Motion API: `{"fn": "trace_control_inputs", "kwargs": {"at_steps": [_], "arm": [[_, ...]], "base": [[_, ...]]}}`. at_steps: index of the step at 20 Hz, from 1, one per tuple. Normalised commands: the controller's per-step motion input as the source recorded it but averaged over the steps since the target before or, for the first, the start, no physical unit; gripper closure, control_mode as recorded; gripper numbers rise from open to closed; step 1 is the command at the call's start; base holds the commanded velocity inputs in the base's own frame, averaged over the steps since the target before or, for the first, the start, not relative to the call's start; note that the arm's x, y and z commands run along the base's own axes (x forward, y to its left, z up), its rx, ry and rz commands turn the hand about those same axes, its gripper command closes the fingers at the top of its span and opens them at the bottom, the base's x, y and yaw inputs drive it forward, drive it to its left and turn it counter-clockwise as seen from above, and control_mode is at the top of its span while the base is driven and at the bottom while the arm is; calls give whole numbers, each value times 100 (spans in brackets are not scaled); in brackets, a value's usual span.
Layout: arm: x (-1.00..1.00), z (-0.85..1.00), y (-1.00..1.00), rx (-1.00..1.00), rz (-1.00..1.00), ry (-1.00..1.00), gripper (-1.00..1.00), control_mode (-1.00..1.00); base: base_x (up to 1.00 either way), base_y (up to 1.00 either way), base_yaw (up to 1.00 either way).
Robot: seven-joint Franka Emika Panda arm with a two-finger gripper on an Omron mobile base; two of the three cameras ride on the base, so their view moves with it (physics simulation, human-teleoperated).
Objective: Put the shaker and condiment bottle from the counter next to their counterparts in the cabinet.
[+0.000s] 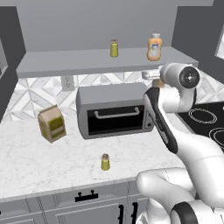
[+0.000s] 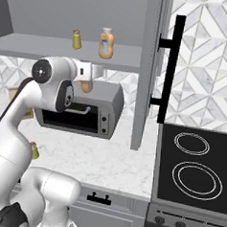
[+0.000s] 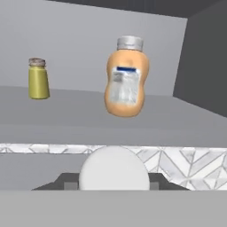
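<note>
Below the front lip of the cabinet (image 1: 100, 65), above the toaster oven (image 1: 113, 109): gripper (image 2: 89, 79) clenched on the condiment bottle (image 2: 86, 87). Grips it by the cap end, with the orange body hanging below the fingers, seen in the right base view as an orange bulge just under the hand. Looks along the bottle in the hand view, with its round whitish cap (image 3: 114, 170) low in the middle, between the two dark finger tips.

Up on the shelf, ahead of and above the hand: twin bottle (image 3: 126, 77), upright, label toward the camera, near the dark right wall. To its left and well apart, twin shaker (image 3: 38, 79), also upright and set further back.

Down on the counter (image 1: 39, 157), far below the hand and not touching it: the shaker (image 1: 105, 162), upright, near the front edge, in front of the toaster oven. Off to the left of that, a tan bag (image 1: 51, 123) standing on the marble.

To the right of the counter: black stovetop (image 2: 193, 164) with ring markings.
</note>
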Motion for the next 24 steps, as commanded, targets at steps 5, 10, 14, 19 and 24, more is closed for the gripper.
{"fn": "trace_control_inputs", "kwargs": {"at_steps": [5,10,14,19,24], "arm": [[0,32,-21,0,-7,-6,100,-100],[0,39,-7,3,-3,-4,100,-100],[7,31,0,4,0,-1,100,-100],[18,25,0,5,0,0,100,-100],[24,8,0,3,0,-3,100,-100]], "base": [[0,0,0],[0,0,0],[0,0,0],[0,0,0],[0,0,0]]}}
